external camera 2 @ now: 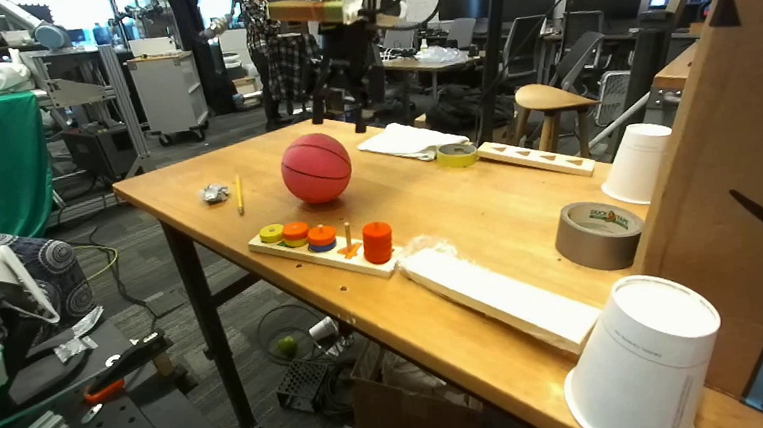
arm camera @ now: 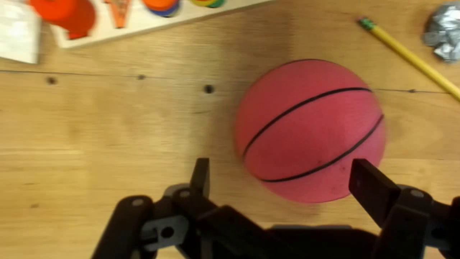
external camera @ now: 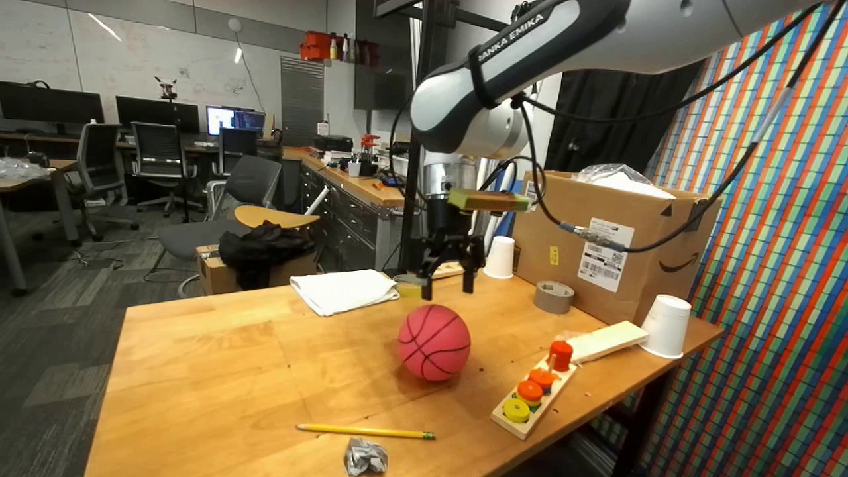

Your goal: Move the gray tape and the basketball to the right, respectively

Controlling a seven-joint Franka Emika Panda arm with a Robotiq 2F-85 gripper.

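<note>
The claw (external camera: pixel 448 286) hangs spread and unloaded, off-centre above the basketball (external camera: pixel 434 343), which seems too wide for it and could roll if clipped, while the gray tape (external camera: pixel 551 300) shares the counter (external camera: pixel 218 358), beside the cardboard box (external camera: pixel 639 278).

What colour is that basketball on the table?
The basketball is pinkish red with a black-lined pattern; the wrist view shows it best.

Wooden table (external camera: pixel 212 371) beneath basketball (external camera: pixel 434 342), gray tape (external camera: pixel 552 302), pencil (external camera: pixel 366 432), white cloth (external camera: pixel 344 290).
</note>
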